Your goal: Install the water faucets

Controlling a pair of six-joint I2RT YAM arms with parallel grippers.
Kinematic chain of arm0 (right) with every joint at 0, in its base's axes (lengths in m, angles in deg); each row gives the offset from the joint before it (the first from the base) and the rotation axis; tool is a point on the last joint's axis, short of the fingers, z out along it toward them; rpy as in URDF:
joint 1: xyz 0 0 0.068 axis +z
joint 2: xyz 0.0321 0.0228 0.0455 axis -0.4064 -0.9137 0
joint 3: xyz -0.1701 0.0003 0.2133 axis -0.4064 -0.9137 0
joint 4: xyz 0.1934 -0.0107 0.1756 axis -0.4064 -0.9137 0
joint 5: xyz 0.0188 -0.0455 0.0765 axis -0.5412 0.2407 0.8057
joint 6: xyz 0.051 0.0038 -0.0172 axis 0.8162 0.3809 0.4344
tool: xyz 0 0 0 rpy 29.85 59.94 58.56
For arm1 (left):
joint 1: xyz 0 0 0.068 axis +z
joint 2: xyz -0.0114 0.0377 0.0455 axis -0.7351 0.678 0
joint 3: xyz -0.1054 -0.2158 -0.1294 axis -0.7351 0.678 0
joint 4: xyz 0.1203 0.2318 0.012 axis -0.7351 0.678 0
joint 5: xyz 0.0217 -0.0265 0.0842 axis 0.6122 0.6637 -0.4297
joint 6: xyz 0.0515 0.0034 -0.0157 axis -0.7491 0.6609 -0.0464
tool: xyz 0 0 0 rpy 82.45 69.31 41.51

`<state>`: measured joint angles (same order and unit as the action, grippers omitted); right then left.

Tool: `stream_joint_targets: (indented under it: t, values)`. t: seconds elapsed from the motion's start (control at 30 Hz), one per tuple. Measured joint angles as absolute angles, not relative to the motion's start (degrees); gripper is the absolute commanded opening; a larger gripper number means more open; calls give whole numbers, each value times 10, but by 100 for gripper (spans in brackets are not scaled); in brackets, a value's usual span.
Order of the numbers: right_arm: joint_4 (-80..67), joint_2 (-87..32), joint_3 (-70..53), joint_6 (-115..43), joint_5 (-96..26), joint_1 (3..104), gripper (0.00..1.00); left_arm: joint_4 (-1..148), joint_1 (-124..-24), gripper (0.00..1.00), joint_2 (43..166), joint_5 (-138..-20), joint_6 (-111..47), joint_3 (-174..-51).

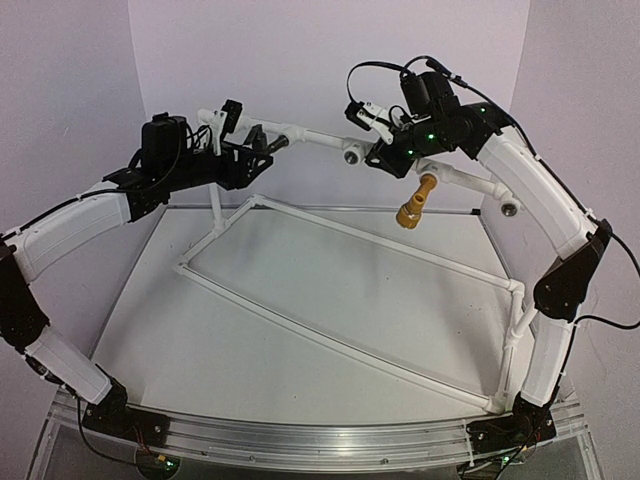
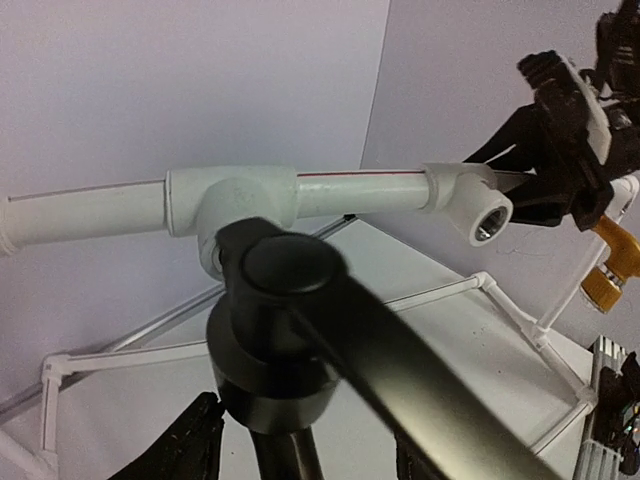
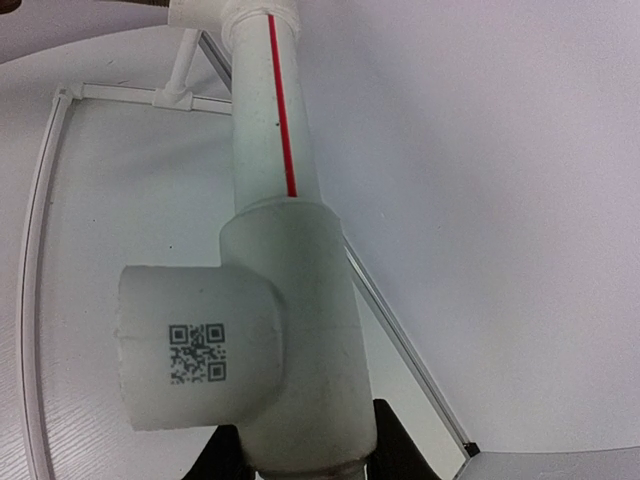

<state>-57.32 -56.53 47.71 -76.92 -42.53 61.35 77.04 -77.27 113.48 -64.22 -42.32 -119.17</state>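
Observation:
The matte black water faucet [image 1: 276, 145] [image 2: 280, 300] sits in the white tee [image 2: 235, 200] of the raised pipe, its lever handle slanting toward the lower right in the left wrist view. My left gripper [image 1: 252, 157] [image 2: 305, 445] is open, its fingers [image 2: 195, 445] standing either side of the faucet's stem with a gap. The brass-yellow faucet [image 1: 415, 203] [image 2: 610, 265] hangs from the pipe further right. My right gripper [image 1: 385, 152] [image 3: 305, 455] is shut on a white tee fitting [image 3: 300, 340] with a QR label, just above the brass faucet.
An open metal-lined socket [image 1: 351, 153] [image 2: 490, 215] faces outward between the two faucets, and another socket [image 1: 510, 208] sits at the far right. The white pipe frame [image 1: 350, 340] lies flat across the table, with uprights at the back left and front right.

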Motion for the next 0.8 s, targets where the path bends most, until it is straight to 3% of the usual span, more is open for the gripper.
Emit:
stream_joint_targets:
  t: [0.3,0.8]
  values:
    - [-562,-559,464,-770,-429,613,0,772,-774,44,1193,-690,-386,-1228]
    - [-549,-551,447,-774,-430,614,0,717,-792,32,1193,-719,-471,-1228]
